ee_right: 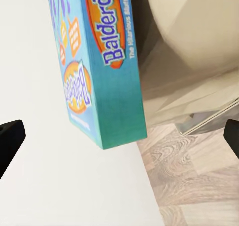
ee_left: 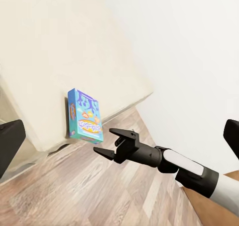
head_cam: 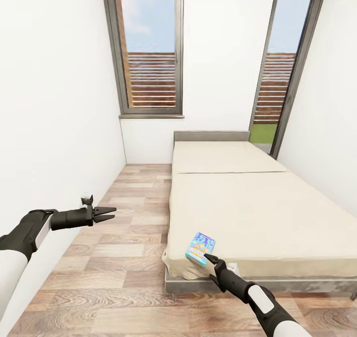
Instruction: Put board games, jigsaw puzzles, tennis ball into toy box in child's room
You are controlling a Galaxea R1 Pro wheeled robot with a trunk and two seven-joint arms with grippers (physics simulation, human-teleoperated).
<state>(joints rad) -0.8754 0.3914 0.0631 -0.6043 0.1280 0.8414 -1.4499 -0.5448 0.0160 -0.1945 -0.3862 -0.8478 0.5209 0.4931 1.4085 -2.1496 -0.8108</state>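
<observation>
In my right wrist view the blue board game (ee_right: 107,61) is cropped; small print beside "Balderda" reads "The Hilarious Bluffing".

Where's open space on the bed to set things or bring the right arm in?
The bed is bare mattress from the headboard down to the foot. The one occupied spot is the near left corner, where the blue board game lies with the right gripper open beside it. The floor strip between wall and bed is open.

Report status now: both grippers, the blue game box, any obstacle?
Right gripper open, jaws just short of blue game box at bed corner. Left gripper open, idle over floor. No obstacle seen.
</observation>
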